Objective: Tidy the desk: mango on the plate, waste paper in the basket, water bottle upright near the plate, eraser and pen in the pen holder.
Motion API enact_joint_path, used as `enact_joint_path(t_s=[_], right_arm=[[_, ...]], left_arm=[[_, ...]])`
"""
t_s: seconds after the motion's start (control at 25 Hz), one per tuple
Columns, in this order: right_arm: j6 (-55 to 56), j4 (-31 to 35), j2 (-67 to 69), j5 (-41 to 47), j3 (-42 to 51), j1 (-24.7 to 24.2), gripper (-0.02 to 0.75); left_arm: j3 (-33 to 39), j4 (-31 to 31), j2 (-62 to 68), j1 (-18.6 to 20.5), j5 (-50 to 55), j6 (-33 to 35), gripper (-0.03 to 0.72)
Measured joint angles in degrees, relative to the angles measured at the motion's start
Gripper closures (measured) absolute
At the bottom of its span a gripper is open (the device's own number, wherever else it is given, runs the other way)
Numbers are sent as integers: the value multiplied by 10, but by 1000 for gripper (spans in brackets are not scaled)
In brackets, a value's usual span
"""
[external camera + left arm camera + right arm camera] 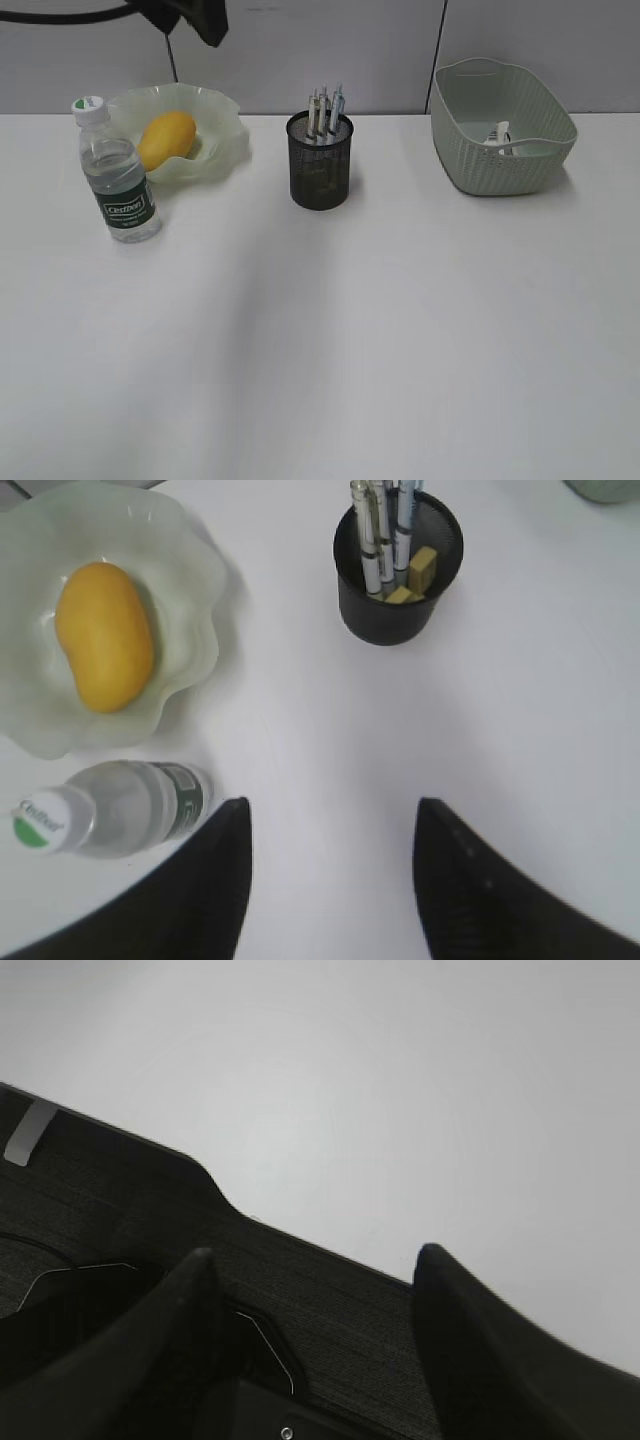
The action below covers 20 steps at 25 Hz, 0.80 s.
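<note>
Everything's looking sorted around the holder (pixel 320 160): mango (pixel 166 139) is sitting in the plate (pixel 215 150) off to its left, bottle (pixel 115 175) is standing upright near the plate, paper (pixel 498 135) is lying in the basket (pixel 500 150) on the other side, and the pens are poking out of the holder itself, with the eraser down inside. If anything needs a nudge, I'd guess the bottle's slick and tippy, so grab mid-label. Left claw (pixel 330 880) is hanging spread and empty above the tabletop (pixel 350 350); right claw (pixel 310 1340) is also spread, holding nothing.

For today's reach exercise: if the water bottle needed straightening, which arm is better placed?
Left. The left fingers, open, hover well above the water bottle and plate; the right fingers face bare desk, with neither in view.
</note>
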Motion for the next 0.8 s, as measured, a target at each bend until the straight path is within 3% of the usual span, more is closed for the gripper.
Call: enact_joint_path(t_s=[0.16,0.56,0.8], right_arm=[[0,0,0,1,0,0,258],[0,0,0,1,0,0,264],[0,1,0,1,0,0,264]], left_arm=[[91,-1,-98,0,0,10,288],[416,2,-433,0,3,13,289],[542,0,-650,0,5,14,244]])
